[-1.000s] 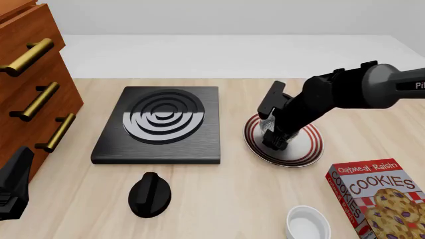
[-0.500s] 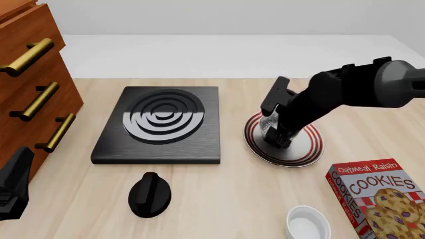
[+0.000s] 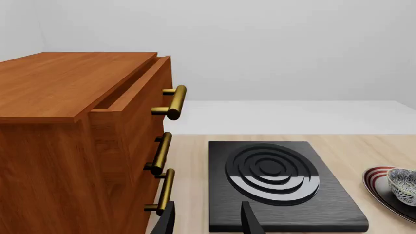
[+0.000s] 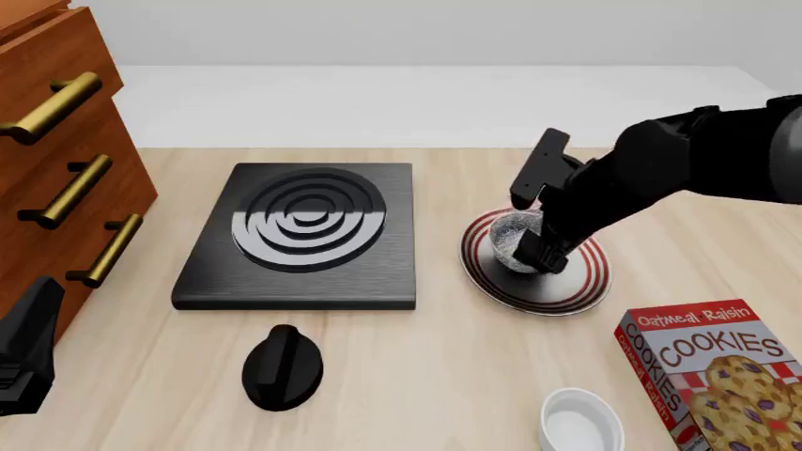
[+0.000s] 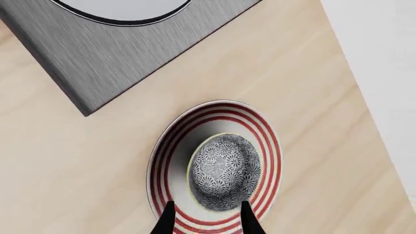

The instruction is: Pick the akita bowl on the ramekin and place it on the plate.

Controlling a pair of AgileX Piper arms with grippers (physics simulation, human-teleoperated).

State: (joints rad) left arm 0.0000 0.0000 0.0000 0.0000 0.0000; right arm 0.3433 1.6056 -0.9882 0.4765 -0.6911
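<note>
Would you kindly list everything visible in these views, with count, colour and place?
akita bowl: one, black-and-white speckled, sitting on the plate.
plate: one, white with red rings, right of the stove slab.
ramekin: one, plain white, near front edge, left of the cookie box.
stove burner slab: one, black, table centre.
knob: one, black, in front of the slab.
cookie box: one, red, front right.
drawer cabinet: one, brown wood with brass handles, far left.
table: one, light wood.
right gripper: one, black, jaws open above the bowl.
left gripper: one, black, jaws open, front left beside the cabinet.
</note>
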